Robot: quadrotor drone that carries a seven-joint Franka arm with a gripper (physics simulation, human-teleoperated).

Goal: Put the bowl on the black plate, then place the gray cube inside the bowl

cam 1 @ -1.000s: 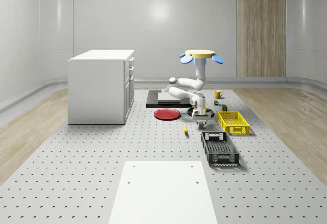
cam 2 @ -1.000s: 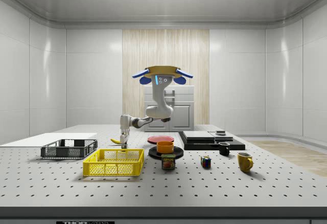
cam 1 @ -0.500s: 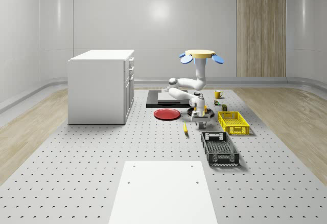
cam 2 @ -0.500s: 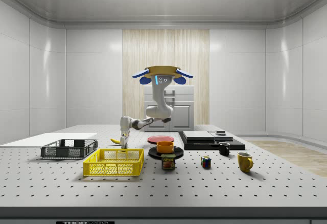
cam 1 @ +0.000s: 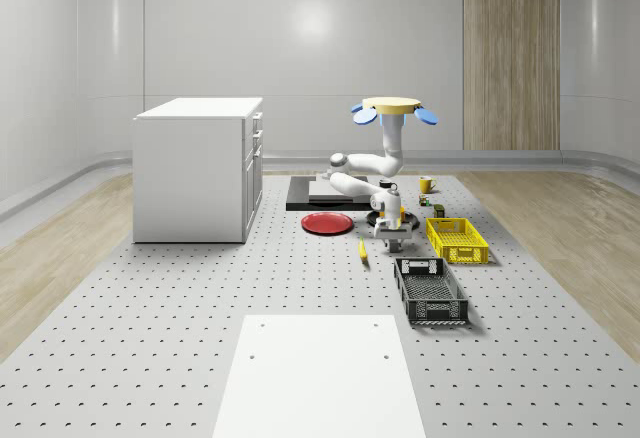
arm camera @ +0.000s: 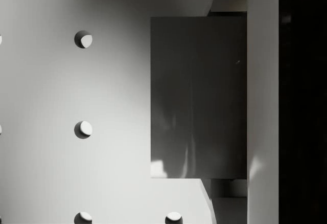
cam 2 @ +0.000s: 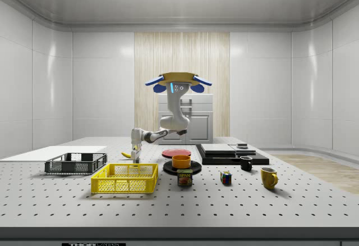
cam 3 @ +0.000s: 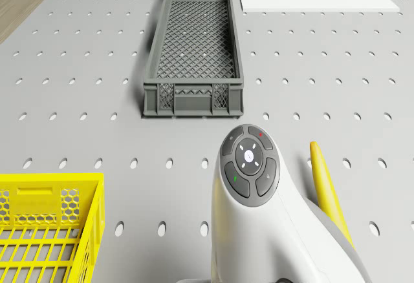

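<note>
Raised a little off the bench (cam 1: 200, 298) versus a second ago: gripper (cam 1: 389, 242), seemingly clenched on gray cube (arm camera: 196, 96). Bowl (cam 2: 181, 160) already seated on black plate (cam 2: 168, 169). Drone (cam 1: 391, 107) hovering above. Carry to bowl pending.

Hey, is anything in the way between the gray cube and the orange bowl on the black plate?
Nothing visible is. The drone hovers roughly above the bowl. The pincer, with the gray cube right at it, hangs to the side view's left of the bowl, open air between them.
</note>
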